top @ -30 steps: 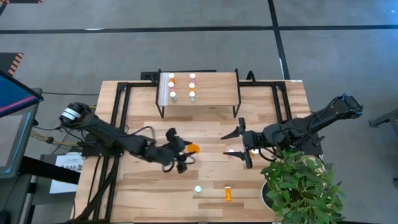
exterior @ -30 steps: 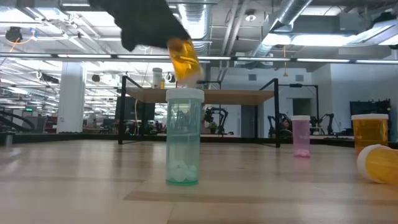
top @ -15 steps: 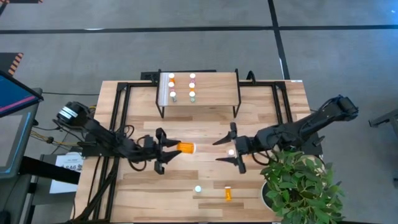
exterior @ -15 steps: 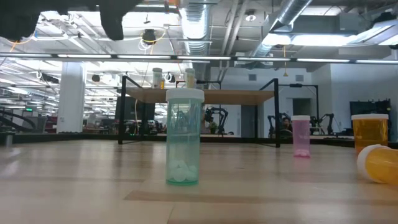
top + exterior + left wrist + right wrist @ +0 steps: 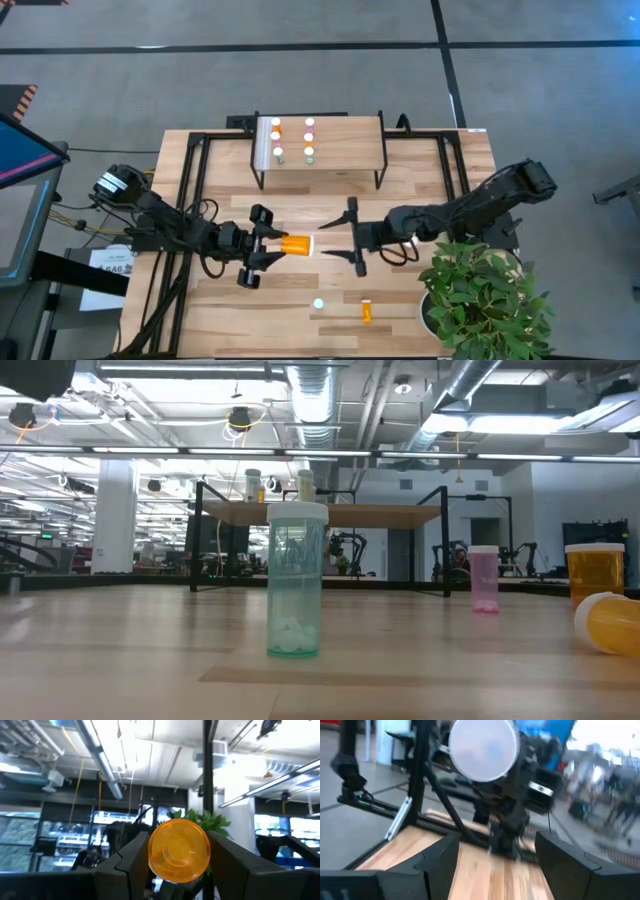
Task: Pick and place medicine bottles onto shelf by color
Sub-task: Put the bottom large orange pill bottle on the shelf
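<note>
My left gripper (image 5: 268,246) is shut on an orange bottle (image 5: 297,244) with a white cap, held cap end up at a tilt above the table's middle. In the left wrist view the bottle's round base (image 5: 179,851) faces the camera. My right gripper (image 5: 338,240) is open and points at the bottle's cap (image 5: 482,750) from the right, a short way off. The shelf (image 5: 345,140) stands near the far edge with several bottles on top. A pale green bottle (image 5: 296,580), a pink one (image 5: 484,578) and an orange one (image 5: 594,575) stand on the table; another orange bottle (image 5: 610,622) lies on its side. My left gripper pinches the orange bottle at its base end (image 5: 170,865) between the two fingers (image 5: 132,862). The fingers come slanting up from the table's left and lie along the bottle. The bottle is lifted clear and tilted up, with its white cap (image 5: 308,244) pointing toward the table's right.
A potted plant (image 5: 485,300) fills the near right corner beside my right arm. The green bottle's cap (image 5: 318,304) and the lying orange bottle (image 5: 366,311) sit near the near edge. Black frame rails (image 5: 195,170) run along the table's left and right sides.
My left gripper has risen out of the low view and drawn back a little toward the table's left, turning the orange bottle from a downward tilt to an upward tilt. My right gripper has moved left toward the bottle's cap, staying open.
</note>
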Robot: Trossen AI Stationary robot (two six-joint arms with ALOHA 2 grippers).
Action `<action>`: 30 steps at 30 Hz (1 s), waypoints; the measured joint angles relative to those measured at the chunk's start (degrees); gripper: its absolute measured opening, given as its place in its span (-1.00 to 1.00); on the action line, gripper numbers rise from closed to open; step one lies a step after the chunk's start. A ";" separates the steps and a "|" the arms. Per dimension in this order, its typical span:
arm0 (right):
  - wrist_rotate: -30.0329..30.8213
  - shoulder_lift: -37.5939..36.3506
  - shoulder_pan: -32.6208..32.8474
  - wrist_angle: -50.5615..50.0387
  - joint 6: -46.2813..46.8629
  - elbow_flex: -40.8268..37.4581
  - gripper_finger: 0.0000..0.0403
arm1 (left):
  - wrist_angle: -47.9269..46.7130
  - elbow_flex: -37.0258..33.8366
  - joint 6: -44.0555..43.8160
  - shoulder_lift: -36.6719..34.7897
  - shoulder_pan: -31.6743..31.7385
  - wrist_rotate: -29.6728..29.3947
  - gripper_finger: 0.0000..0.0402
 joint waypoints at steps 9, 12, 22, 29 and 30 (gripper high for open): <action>-0.64 2.80 0.02 11.08 -1.79 0.00 0.39 | -4.30 1.98 0.12 0.00 0.42 0.43 -0.21; -2.16 2.76 0.02 10.99 -1.77 0.00 0.39 | -4.25 1.98 -0.30 0.00 0.97 0.51 -0.21; -2.17 2.78 0.08 11.27 -2.94 0.00 0.39 | -6.56 1.98 -3.34 0.00 3.36 1.68 -0.21; -1.94 2.75 0.42 12.28 -3.16 0.02 0.39 | -8.75 1.98 -4.45 0.00 3.89 1.65 -0.21; -1.93 2.75 0.41 12.44 -3.28 0.02 0.39 | -8.95 1.98 -4.50 0.00 3.89 1.59 -0.21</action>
